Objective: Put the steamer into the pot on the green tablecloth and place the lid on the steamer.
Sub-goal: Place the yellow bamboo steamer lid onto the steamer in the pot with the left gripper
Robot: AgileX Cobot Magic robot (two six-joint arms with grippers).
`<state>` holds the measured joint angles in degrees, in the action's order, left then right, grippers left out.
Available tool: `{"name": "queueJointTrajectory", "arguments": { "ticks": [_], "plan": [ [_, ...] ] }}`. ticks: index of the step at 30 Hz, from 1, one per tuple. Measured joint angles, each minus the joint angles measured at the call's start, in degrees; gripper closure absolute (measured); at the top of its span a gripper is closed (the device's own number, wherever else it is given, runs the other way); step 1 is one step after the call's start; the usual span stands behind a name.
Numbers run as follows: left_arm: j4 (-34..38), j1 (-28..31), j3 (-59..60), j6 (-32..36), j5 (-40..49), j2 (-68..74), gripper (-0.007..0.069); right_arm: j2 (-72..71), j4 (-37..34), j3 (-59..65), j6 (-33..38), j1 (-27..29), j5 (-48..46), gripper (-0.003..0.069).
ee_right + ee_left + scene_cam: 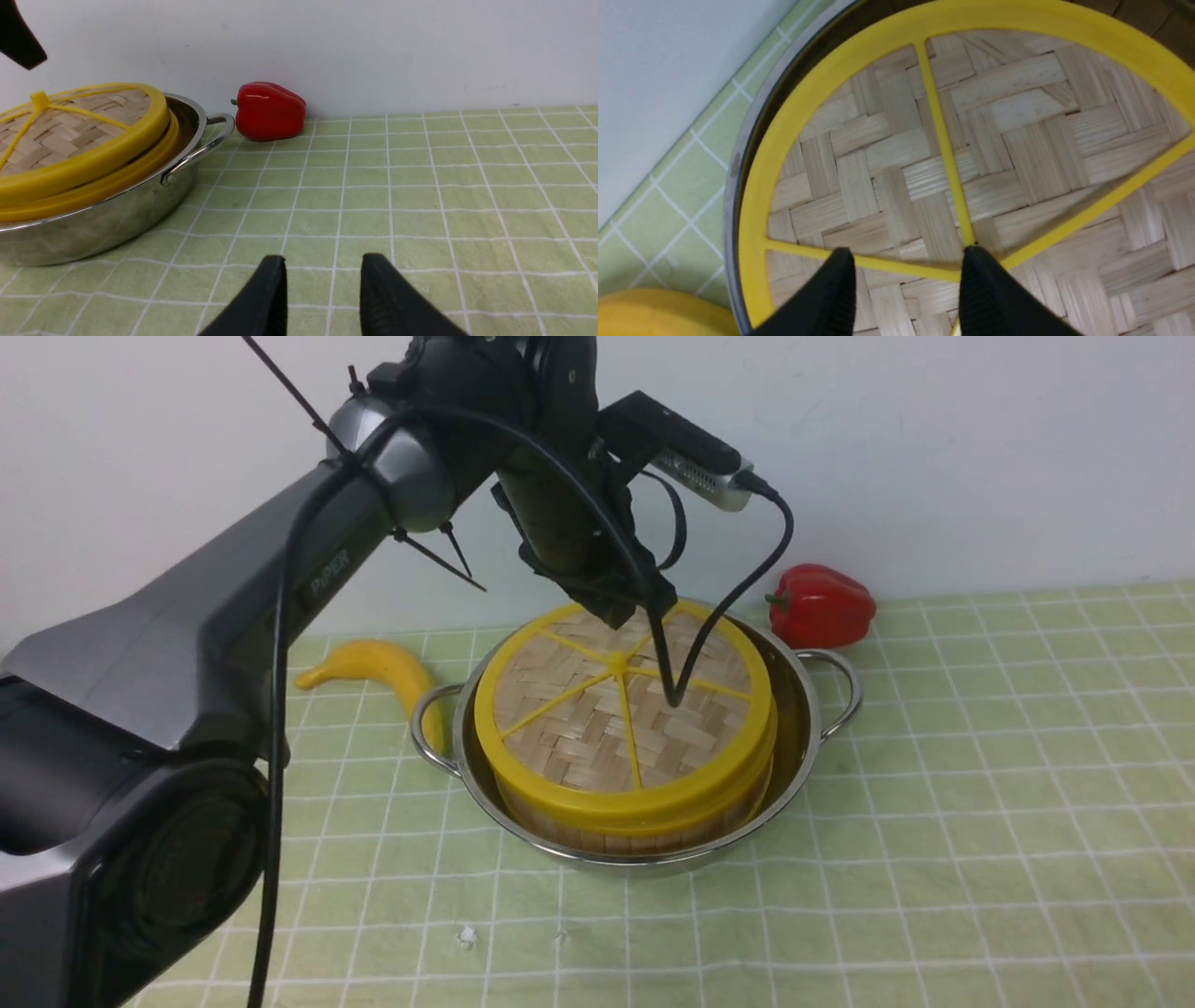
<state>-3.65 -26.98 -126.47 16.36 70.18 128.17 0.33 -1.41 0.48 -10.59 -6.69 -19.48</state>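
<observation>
The steel pot stands on the green tablecloth. The steamer sits inside the pot, and the woven lid lies on top of the steamer. My left gripper hovers just above the far side of the lid, open and empty. In the left wrist view the left gripper has both fingers apart over the lid, with the hub hidden behind one finger. My right gripper is open and empty, low over the tablecloth to the right of the pot. The right gripper is out of the front view.
A yellow banana lies by the pot's left handle. A red bell pepper sits behind the pot's right handle, against the white wall. The left arm's cable loops down onto the lid.
</observation>
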Motion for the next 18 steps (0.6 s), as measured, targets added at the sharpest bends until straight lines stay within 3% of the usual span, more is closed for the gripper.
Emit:
{"name": "queueJointTrajectory", "arguments": {
  "ticks": [18],
  "plan": [
    [4.3, 0.0, 0.0, -7.8, 0.0, 1.3, 0.033, 0.0, 0.0, 0.0, 0.0, 0.0, 0.0, 0.0417]
  ]
}}
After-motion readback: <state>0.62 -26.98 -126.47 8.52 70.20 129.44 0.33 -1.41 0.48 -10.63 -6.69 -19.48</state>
